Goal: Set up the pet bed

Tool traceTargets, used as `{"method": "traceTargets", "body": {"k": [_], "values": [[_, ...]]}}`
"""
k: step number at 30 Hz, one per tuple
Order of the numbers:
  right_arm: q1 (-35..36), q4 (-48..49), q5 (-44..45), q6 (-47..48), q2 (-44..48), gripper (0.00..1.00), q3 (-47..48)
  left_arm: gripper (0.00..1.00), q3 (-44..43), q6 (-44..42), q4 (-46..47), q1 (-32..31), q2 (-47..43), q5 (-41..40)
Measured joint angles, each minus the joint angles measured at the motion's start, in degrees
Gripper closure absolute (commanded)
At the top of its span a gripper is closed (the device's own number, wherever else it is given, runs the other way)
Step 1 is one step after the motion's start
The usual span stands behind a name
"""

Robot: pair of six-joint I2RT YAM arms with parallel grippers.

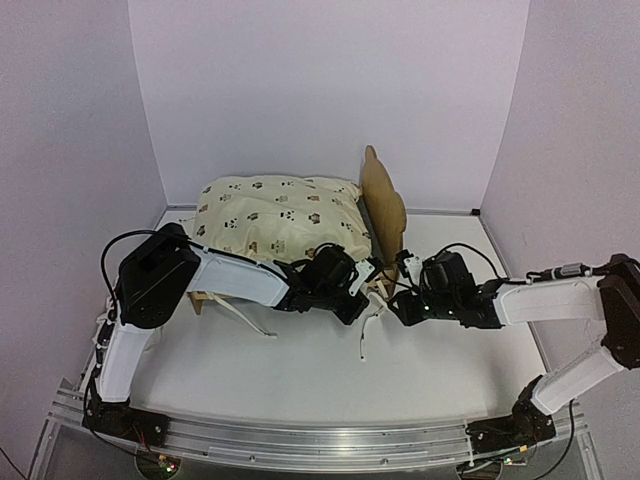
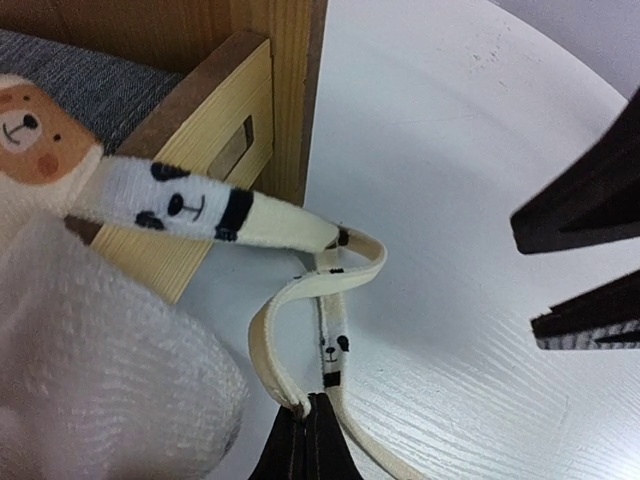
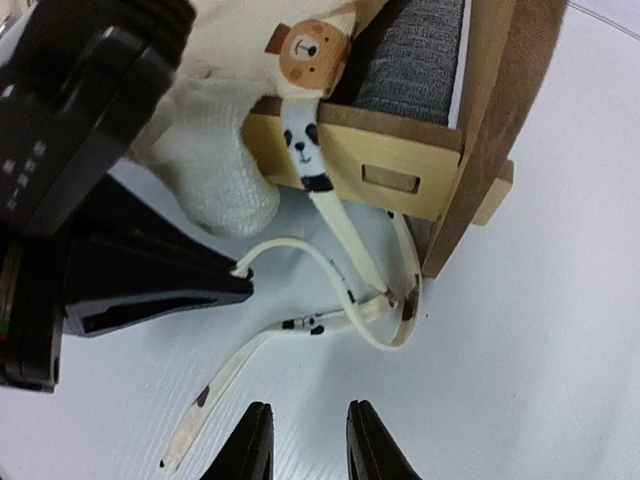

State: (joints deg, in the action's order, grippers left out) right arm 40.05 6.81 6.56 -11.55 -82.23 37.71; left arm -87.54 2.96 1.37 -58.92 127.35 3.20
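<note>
The pet bed [image 1: 383,205] stands mid-counter [image 1: 300,370] toward the back, its headboard to the right, with a cream bear-print cushion [image 1: 280,215] lying on it. At the bed's near right corner the left tool [image 2: 305,440] is clenched on a cushion tie strap [image 2: 332,345]. The right tool [image 3: 308,415] hangs just beside it, jaws slightly parted, grasping nothing.

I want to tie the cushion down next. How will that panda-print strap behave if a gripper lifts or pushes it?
Probably floppy: the strap curls in loose loops on the table and folds where the left gripper pinches it. Likely very light, being thin flat ribbon. A push would probably just bunch it, and its far end joins the cushion.
</note>
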Motion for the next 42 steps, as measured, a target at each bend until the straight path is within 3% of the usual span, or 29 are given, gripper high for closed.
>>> {"method": "traceTargets", "body": {"k": [5,15,27,34,36,42], "values": [[0.0,-0.1,3.3,1.1,-5.9,0.64,4.8,1.0,3.2,0.1,0.0,0.0,-1.6,-0.6],[0.0,2.9,4.8,2.9,-14.5,0.62,9.5,1.0,5.3,0.9,0.2,0.0,-3.1,-0.9],[-0.1,11.4,6.6,7.5,-17.9,0.72,8.7,1.0,7.4,1.6,0.3,0.0,-3.8,-0.3],[-0.3,17.0,8.6,8.9,-19.2,0.56,7.5,1.0,7.7,1.8,0.8,0.0,-4.4,-0.3],[-0.2,17.8,9.0,8.9,-20.0,0.6,7.3,1.0,8.1,1.9,1.0,0.1,-4.8,-0.3],[-0.3,20.8,9.5,9.0,-21.9,0.95,6.8,1.0,8.4,2.1,1.2,0.1,-5.1,-0.2]]}}
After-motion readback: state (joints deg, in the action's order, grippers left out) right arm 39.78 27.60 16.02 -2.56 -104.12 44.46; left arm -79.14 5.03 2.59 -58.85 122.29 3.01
